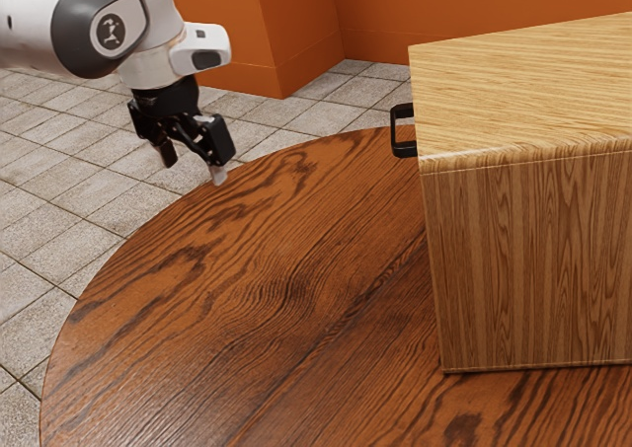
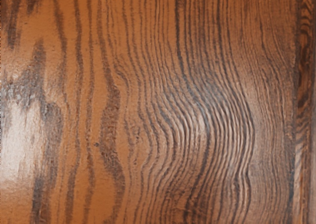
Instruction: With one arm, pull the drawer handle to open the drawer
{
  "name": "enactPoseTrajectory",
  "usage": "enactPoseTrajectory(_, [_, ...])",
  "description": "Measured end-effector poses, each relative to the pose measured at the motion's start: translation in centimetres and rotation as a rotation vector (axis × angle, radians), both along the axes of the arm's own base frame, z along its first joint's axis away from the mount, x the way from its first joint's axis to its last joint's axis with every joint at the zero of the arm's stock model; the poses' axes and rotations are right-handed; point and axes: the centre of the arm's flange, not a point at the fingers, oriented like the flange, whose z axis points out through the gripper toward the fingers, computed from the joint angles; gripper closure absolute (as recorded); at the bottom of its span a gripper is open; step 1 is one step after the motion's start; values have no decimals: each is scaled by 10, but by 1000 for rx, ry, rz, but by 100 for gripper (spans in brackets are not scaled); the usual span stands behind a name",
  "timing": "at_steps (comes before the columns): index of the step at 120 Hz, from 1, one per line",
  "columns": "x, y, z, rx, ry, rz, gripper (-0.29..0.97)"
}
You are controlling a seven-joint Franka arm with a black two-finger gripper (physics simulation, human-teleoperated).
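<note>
"So, where is the drawer handle (image 1: 401,131)?"

"It's the black one on the side of the light wooden cabinet (image 1: 523,200) that faces the exterior view's left. The cabinet stands on the round dark table (image 1: 257,309)."

"And the gripper (image 1: 193,166)?"

"Well apart from the handle, above the table's rim at the exterior view's left. Its fingers are spread and hold nothing. The wrist view looks onto table grain."
</note>
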Motion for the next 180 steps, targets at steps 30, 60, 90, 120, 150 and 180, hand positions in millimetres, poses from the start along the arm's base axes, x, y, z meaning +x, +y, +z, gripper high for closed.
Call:
enactPoseTrajectory(30, [-50,-13,140,19,-279,-56,0])
enactPoseTrajectory(60, [-49,-20,118,11,-205,-93,0])
enactPoseTrajectory(90, [-43,-24,86,-72,-98,-88,0])
enactPoseTrajectory(120, [16,-54,37,-108,-120,44,0])
enactPoseTrajectory(150, [92,-99,22,-288,-253,67,0])
enactPoseTrajectory(180, [121,-102,-7,-415,-291,207,0])
